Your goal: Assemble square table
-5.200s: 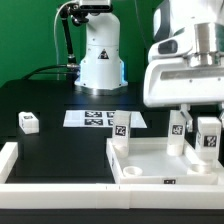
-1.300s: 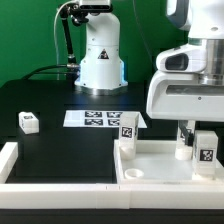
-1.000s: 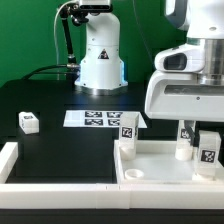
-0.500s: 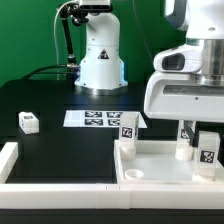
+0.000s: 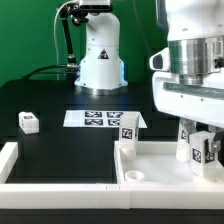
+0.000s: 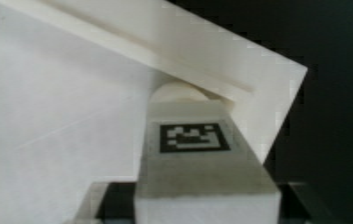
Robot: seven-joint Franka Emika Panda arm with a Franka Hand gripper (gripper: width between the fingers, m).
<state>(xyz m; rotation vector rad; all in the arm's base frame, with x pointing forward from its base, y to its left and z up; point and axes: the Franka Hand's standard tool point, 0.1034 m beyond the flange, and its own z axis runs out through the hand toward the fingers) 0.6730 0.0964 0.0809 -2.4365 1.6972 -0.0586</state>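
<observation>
- Over the part of the table top [image 5: 150, 160] toward the exterior view's right: end effector [image 5: 205, 138] closed on the held leg [image 5: 204, 152].
- In the wrist view: fingers [image 6: 116, 205] flanking the held leg [image 6: 194, 150] on both sides, no gap visible; grip judged firm.
- Long axis of the held leg: upright in the exterior view, in line with the end effector's approach axis, free end directed down at the table top [image 6: 66, 120].
- Directly beyond the free end in the wrist view: a corner of the table top, rim walls meeting just behind the leg; socket itself hidden by the leg, so seating cannot be confirmed.
- Judged requirement for the coming move: keep the leg axis plumb over that corner socket, then press or turn straight down; any tilt likely to bind against the rim.
- Just beside the held leg, on the table top: rear leg [image 5: 184, 135], upright.
- At the table top's far corner toward the exterior view's left: corner leg [image 5: 127, 128], upright.
- Well apart from the table top, toward the exterior view's left: loose leg [image 5: 28, 122] on the bench [image 5: 60, 150].
</observation>
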